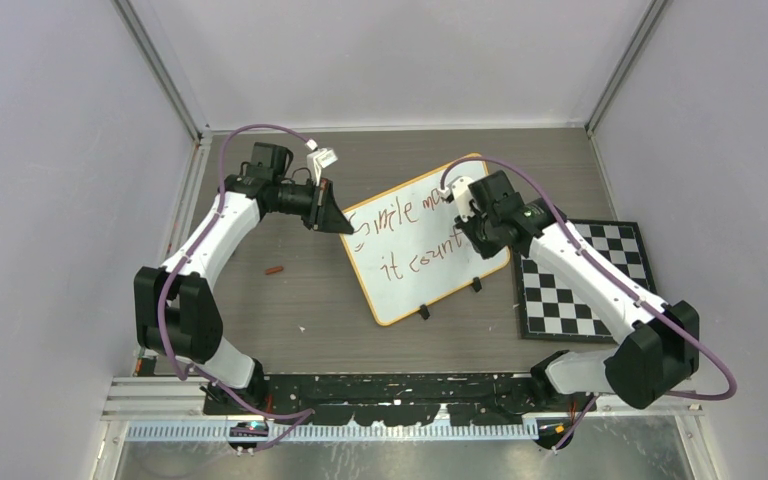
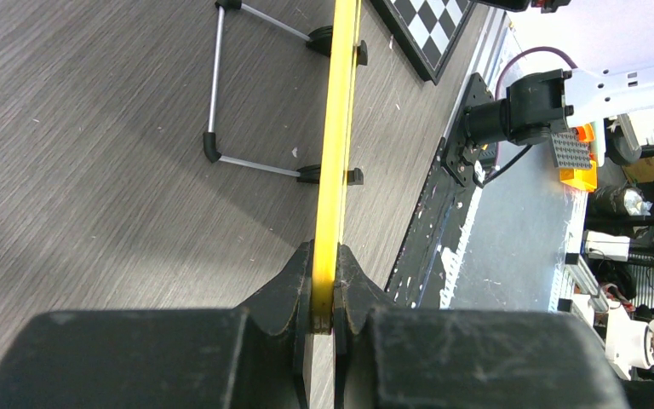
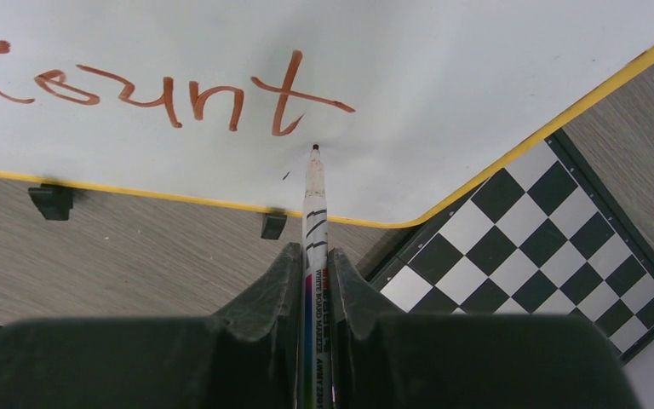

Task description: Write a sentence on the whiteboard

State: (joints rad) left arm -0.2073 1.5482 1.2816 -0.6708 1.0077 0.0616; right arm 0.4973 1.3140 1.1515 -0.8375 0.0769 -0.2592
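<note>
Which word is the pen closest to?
The word count, on the lower line: the marker tip sits just under its last letter, t. The other words lie farther away.

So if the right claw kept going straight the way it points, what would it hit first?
The whiteboard. The marker gripped in the right claw leads the way, its tip just past the written word "count", and it seems to be touching the board already, or nearly so.

The sentence's [image 1: 392,214] upper line is masked past "Smile m" by the right arm [image 1: 520,225]. The marker's [image 3: 314,213] rear is cut off at the wrist view's lower edge. A reddish speck [image 1: 276,268] on the worktop [image 1: 290,310] cannot be identified.
</note>
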